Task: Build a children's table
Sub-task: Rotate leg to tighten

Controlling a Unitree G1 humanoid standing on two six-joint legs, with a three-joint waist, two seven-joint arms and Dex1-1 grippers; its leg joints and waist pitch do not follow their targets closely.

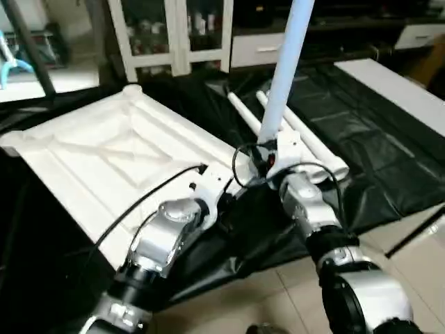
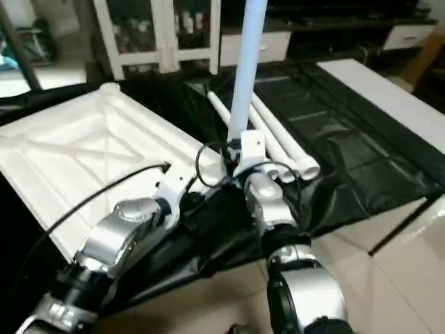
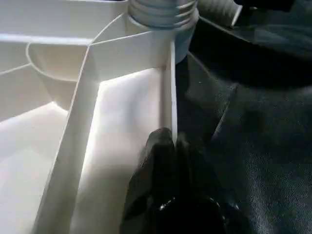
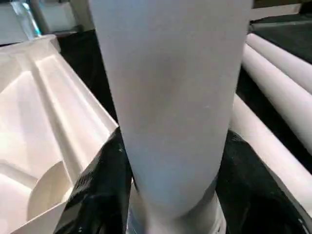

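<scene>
The children's table is in parts. Its white tabletop (image 1: 104,153) lies underside up on a black cloth, ribs showing. One white leg (image 1: 285,69) stands upright at the tabletop's near right corner, its threaded end (image 3: 163,12) at the corner socket. My right gripper (image 1: 268,156) is shut on this leg low down, a black finger (image 4: 97,195) on each side of the tube (image 4: 170,97). My left gripper (image 3: 173,144) is shut on the tabletop's thin edge wall (image 3: 168,87) just beside that corner. Three more legs (image 1: 306,139) lie side by side on the cloth behind.
The black cloth (image 1: 375,160) covers a work table around the tabletop, ending above light tiles (image 1: 410,264) near me. A white glass-door cabinet (image 1: 174,35) stands at the back. A long white board (image 1: 403,90) lies at the right, and a dark stand leg (image 1: 417,233) crosses the tiles.
</scene>
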